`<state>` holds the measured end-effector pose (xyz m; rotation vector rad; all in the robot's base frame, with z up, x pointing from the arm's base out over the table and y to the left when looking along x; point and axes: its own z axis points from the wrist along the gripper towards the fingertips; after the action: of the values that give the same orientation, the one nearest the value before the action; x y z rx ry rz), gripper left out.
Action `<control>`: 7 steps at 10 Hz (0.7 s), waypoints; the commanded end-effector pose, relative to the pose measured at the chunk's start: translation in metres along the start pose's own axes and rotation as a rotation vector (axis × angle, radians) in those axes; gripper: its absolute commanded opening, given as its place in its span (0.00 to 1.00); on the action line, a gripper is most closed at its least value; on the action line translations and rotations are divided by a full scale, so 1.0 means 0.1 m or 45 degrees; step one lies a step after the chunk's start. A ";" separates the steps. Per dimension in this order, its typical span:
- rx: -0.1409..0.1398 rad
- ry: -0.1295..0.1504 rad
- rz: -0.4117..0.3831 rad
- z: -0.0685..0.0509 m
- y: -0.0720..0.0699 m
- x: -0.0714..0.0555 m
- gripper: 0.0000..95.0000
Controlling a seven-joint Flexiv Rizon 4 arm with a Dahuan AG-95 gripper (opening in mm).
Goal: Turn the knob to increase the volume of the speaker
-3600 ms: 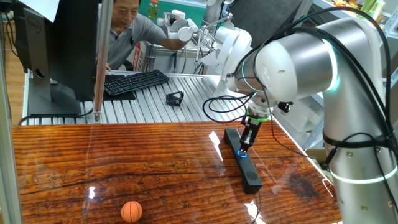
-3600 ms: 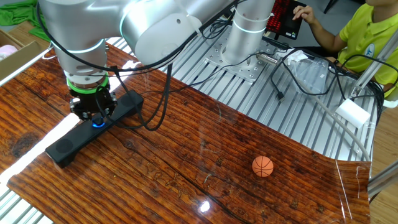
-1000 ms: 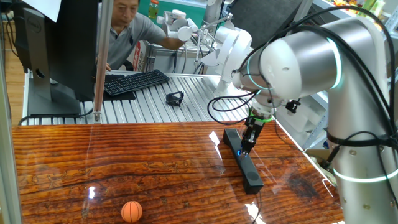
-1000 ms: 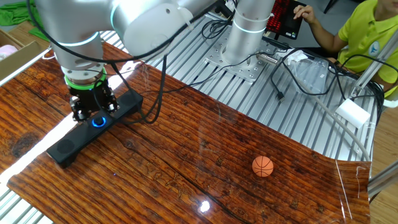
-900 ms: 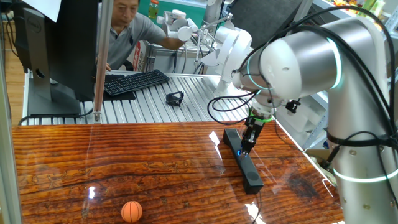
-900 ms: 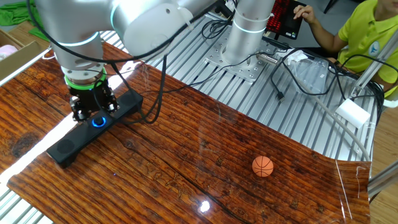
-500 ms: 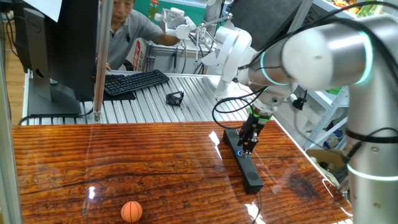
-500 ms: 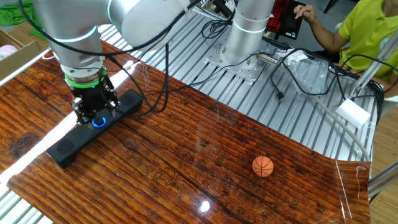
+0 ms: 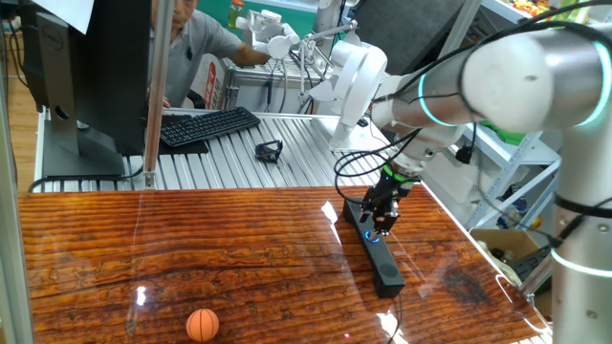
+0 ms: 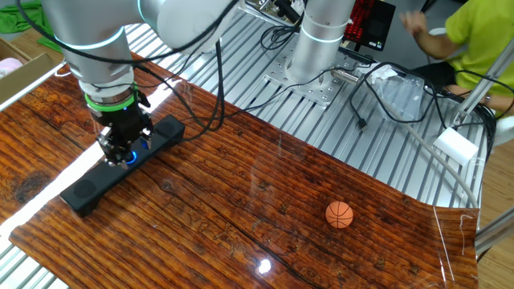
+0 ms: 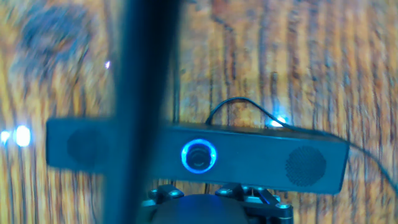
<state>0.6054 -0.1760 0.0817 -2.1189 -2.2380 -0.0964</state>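
The speaker (image 9: 384, 266) (image 10: 87, 189) (image 11: 298, 165) is a long black bar lying on the wooden tabletop, with a cable at its back. Its knob (image 10: 129, 156) (image 11: 199, 155) glows with a blue ring near the middle of the bar. My gripper (image 9: 382, 225) (image 10: 120, 152) (image 11: 202, 190) points straight down over the knob, its fingers partly open and clear of it. In the hand view, which is blurred, only the fingers' bases show at the bottom edge.
An orange ball (image 9: 202, 324) (image 10: 339, 214) lies on the wood near the front. A black keyboard (image 9: 206, 124) and a small black clip (image 9: 269, 150) sit on the ribbed metal surface behind. A blurred dark band (image 11: 146, 93) crosses the hand view. People sit at the table's edges.
My wrist has turned and risen over the knob and the arm's elbow has swung round. The speaker and the ball have stayed where they were.
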 end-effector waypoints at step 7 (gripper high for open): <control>-0.014 0.079 -0.718 -0.06 -0.01 0.15 0.60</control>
<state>0.6050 -0.1635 0.0879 -1.5205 -2.6517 -0.1887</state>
